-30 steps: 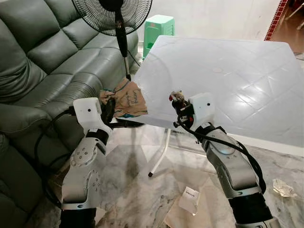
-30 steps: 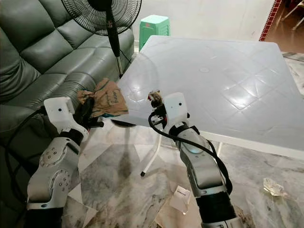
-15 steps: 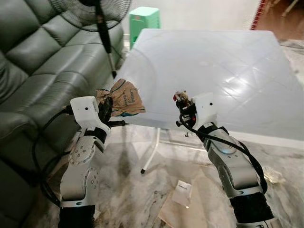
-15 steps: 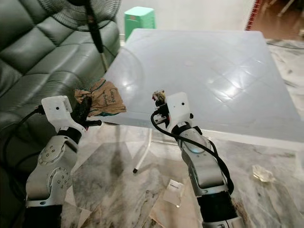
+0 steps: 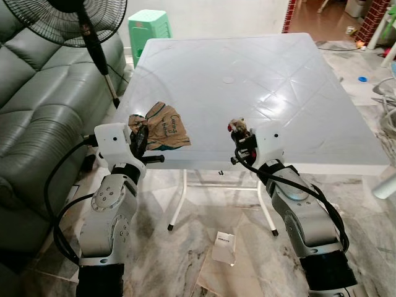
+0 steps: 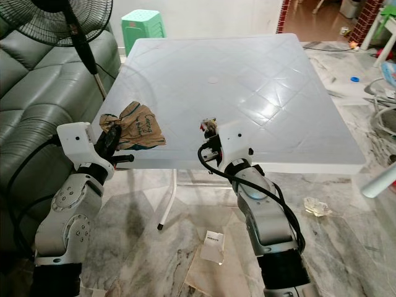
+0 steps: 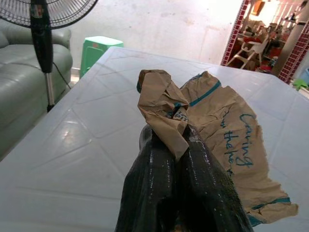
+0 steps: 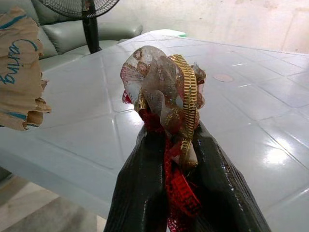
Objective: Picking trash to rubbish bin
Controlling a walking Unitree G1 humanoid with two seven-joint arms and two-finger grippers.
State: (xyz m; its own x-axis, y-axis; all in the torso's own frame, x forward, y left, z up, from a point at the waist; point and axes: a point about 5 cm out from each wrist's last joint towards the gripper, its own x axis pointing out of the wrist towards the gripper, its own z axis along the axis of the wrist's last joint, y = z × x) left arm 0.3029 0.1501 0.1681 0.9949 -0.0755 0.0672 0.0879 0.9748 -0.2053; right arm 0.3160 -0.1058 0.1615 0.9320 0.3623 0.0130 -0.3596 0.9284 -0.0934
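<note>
At the near edge of the white plastic table (image 5: 260,80) you had both arms raised, each with a catch. Your left gripper (image 5: 138,133) was pinched tight on the twisted end of a crumpled brown paper bag (image 5: 166,126); the rest of the bag, with teal lettering, spread out over the tabletop near the corner. It was held up clear of the surface. Your right gripper (image 5: 240,131) was clamped on a small wad of trash (image 8: 166,96), sheer fabric with red lace and gold trim, held upright at the table's front edge.

Beside the table, on your left: grey-green sofa (image 5: 31,117), standing fan (image 5: 71,21), green stool (image 5: 148,28) behind it. Marble floor below showed a scrap of paper (image 5: 224,241) and a crumpled clear wrapper (image 6: 318,207).
</note>
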